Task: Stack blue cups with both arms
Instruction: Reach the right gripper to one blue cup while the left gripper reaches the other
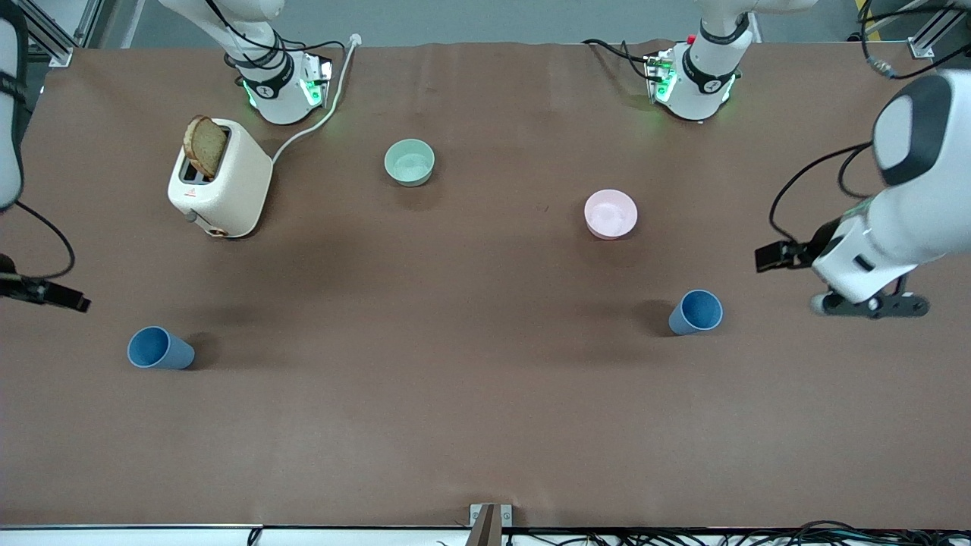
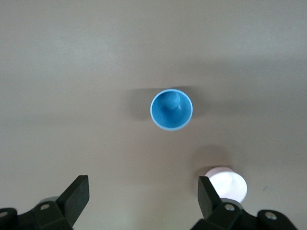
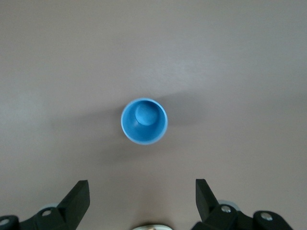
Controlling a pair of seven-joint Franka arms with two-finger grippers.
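Blue cups: two of them, both upright on the brown table and well apart — one (image 1: 696, 312) toward the left arm's end, the other (image 1: 159, 348) toward the right arm's end, a bit nearer the front camera.
Left gripper (image 2: 143, 201): up in the air, fingers spread wide, holding nothing; its cup (image 2: 171, 109) sits below, apart from it.
Right gripper (image 3: 142, 201): same deal — fingers spread, empty, hanging over the table by its cup (image 3: 144, 120).
Pink bowl (image 1: 611, 213): farther from the front camera than the left-end cup.
Mint-green bowl (image 1: 410, 161): mid-table, near the bases.
Toaster (image 1: 220, 179): white, bread slice (image 1: 205, 145) sticking out of it.
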